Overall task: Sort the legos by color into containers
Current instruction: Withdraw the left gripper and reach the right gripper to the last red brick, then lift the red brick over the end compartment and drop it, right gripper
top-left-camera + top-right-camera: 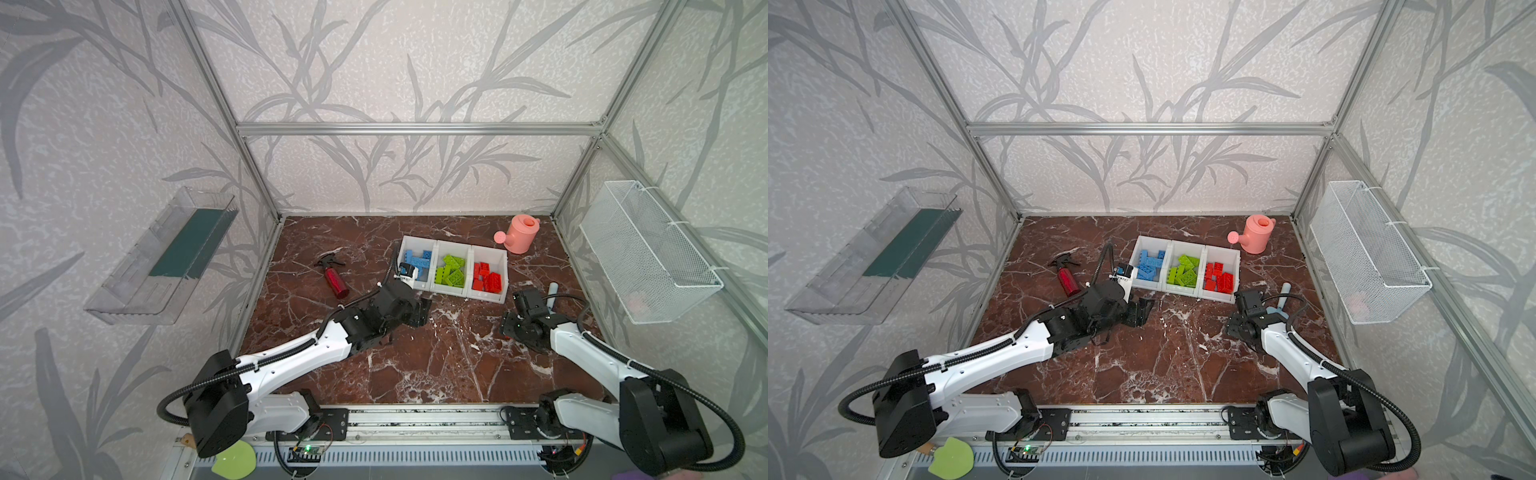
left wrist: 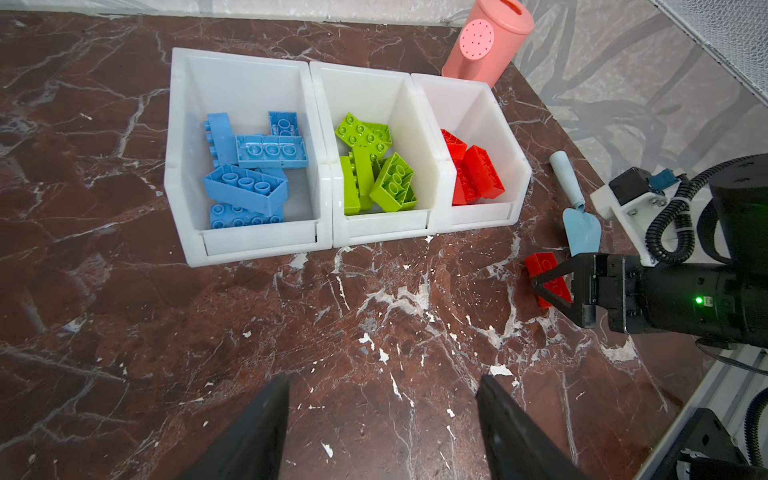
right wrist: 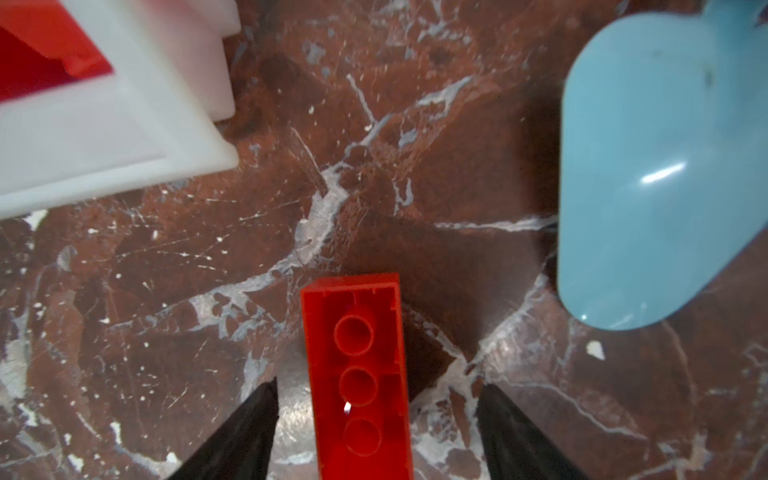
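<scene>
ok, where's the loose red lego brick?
In the right wrist view, the red plastic lego brick lies on the marble tabletop between the open jaws of the right end effector, beside the light-blue plastic trowel.

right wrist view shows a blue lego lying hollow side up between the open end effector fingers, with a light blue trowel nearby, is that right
Not quite: the lego is red, not blue. The right wrist view shows it lying hollow side up between the open fingers of the right end effector, with a light blue trowel nearby.
</scene>
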